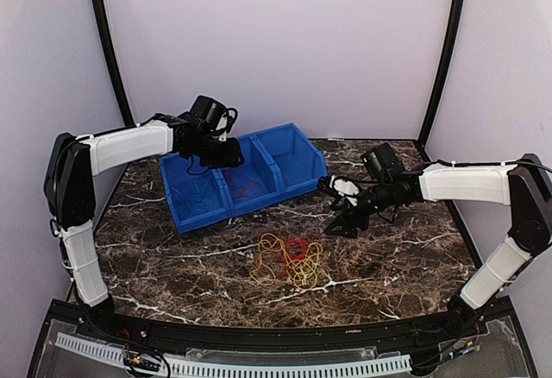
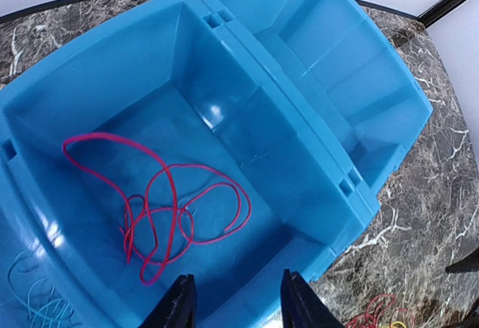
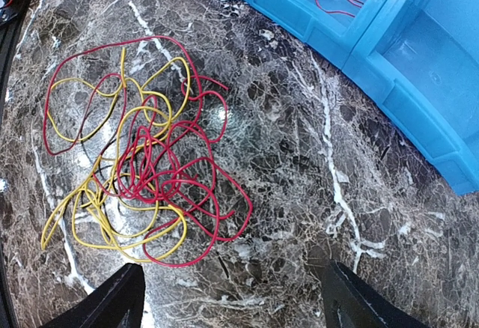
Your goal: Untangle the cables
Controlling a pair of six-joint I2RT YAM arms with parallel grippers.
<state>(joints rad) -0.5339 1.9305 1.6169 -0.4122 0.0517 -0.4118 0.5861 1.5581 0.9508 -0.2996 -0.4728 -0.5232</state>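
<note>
Left end effector (image 1: 226,152) fingers partly apart, holding nothing. Right end effector (image 1: 343,223) spread wide, also empty. Dark marble bench (image 1: 388,257) under both. Blue three-compartment bin (image 1: 302,181) sits directly below left end effector, ahead of the right one. Tangle of cables (image 1: 289,257), yellow and red, lies loose on bench just ahead of right end effector, untouched. Red cable (image 2: 165,208) in middle compartment under left end effector. Blue cable (image 2: 34,298) in compartment to its left, mostly cut off.

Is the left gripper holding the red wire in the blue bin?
No, the red wire lies loose on the floor of the blue bin, and the left gripper stands open with nothing between its fingers.
</note>
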